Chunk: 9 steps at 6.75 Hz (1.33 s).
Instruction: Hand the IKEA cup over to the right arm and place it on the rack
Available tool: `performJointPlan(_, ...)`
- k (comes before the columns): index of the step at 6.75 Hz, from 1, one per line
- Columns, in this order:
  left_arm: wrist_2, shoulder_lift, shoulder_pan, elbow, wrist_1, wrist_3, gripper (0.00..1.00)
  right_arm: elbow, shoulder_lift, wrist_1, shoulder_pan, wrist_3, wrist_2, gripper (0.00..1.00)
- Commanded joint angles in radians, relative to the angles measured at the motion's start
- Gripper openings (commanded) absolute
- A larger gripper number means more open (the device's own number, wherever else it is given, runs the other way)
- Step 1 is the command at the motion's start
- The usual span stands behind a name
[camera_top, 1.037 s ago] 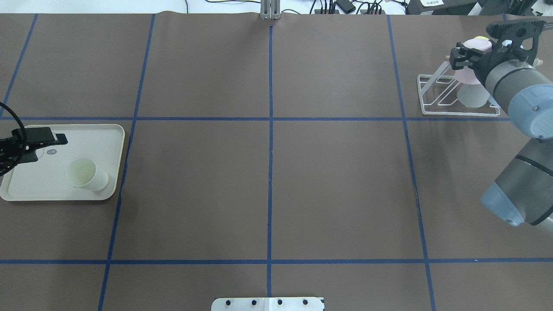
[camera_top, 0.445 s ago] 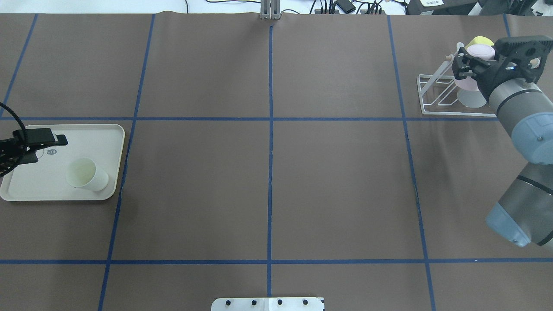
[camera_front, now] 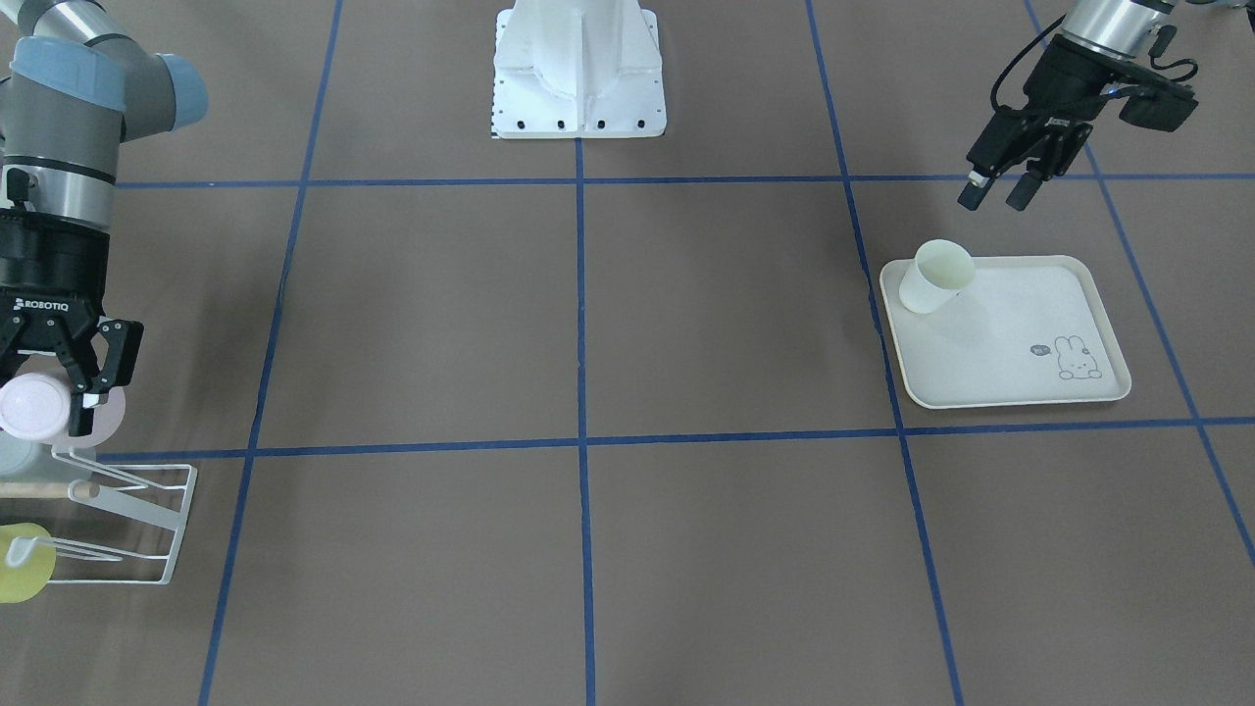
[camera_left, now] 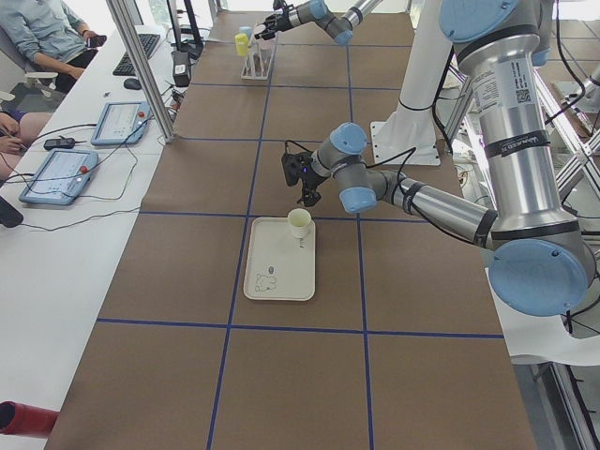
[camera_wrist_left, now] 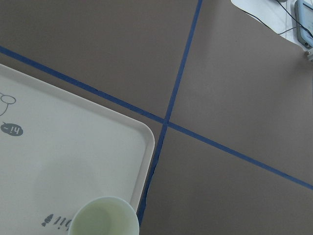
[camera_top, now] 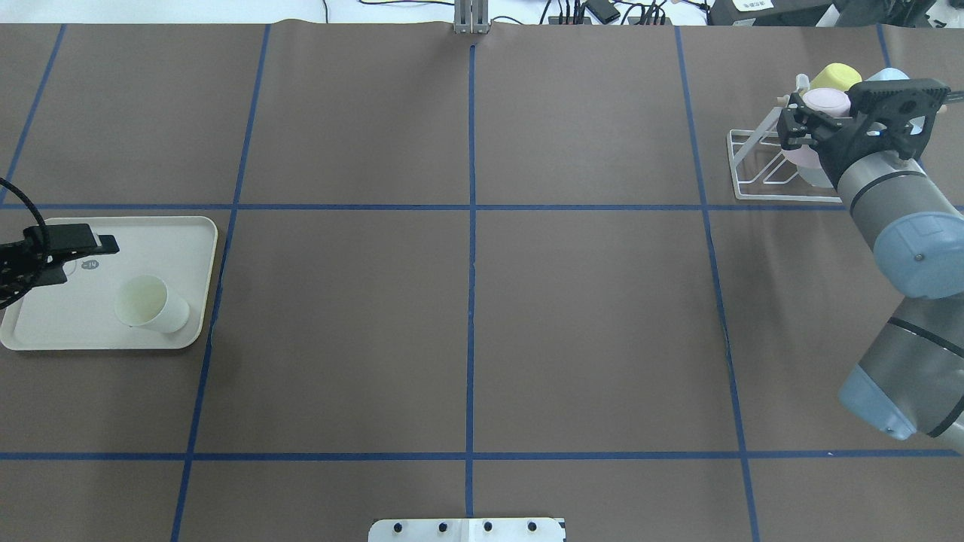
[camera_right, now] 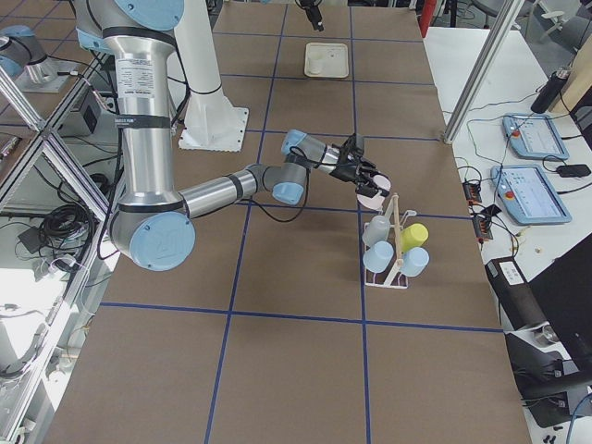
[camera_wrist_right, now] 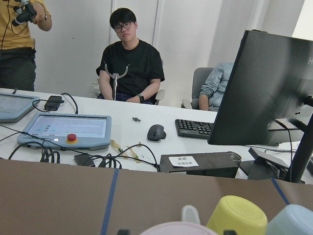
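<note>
Overhead exterior view has the right arm point(camera_top: 896, 203) reaching to the far right corner of the table point(camera_top: 587, 324). There the right claw point(camera_top: 800, 124) is closed around a pink cup point(camera_top: 826, 99), its fingers gripping the cup's sides. This cup is held at the upper end of the white wire rack point(camera_top: 764, 165), just beside the top of its thin wooden rod. Whether it touches a prong I cannot tell. A yellow cup point(camera_top: 836, 75) and a light-blue cup point(camera_top: 889, 75) already hang on the rack's far side, close behind the pink one. The exterior right view shows two paler cups on the rack's near side as well. Across the table, well apart from all this, a cream tray point(camera_top: 45, 324) with a rabbit print lies near the left edge. A cream cup point(camera_top: 151, 303) stands mouth-up in the tray's corner nearest the table's middle. In the exterior front-facing view the left claw point(camera_front: 995, 196) hangs above the table, just off the tray's edge on the robot's side. Its two fingers are spread apart with a clear gap and nothing is between them. It is near the cream cup but not touching it. The left wrist camera looks down on that cup's rim, the tray's corner and a crossing of blue tape lines.
</note>
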Motion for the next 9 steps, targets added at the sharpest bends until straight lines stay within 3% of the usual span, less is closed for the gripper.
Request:
performJointPlan(1,0.003,0.000,0.003,0.001,0.000,-0.001,1.00,-0.018,0.008,0.000,-0.001,-0.010,-0.001,0.00)
performJointPlan(9,0.000,-0.006,0.005,-0.002,0.000,-0.004,1.00,-0.009,0.002,0.012,0.002,-0.016,0.001,0.00)
